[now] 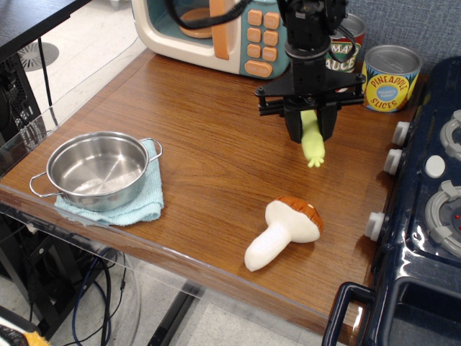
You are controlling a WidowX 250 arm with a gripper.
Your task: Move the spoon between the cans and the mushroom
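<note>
My gripper (311, 128) is shut on the spoon (312, 146); its yellow-green end hangs down from between the fingers. It hovers above the wooden table (216, 144), in front of the cans and behind the mushroom. The tomato sauce can (344, 49) is mostly hidden behind my arm. The pineapple slices can (388, 77) stands to the right. The plush mushroom (285, 231) lies on its side near the front edge, cream stem pointing front-left.
A steel pot (97, 169) sits on a teal cloth (137, 205) at front left. A toy microwave (216, 32) stands at the back. A dark blue toy stove (425, 209) with white knobs borders the table's right side.
</note>
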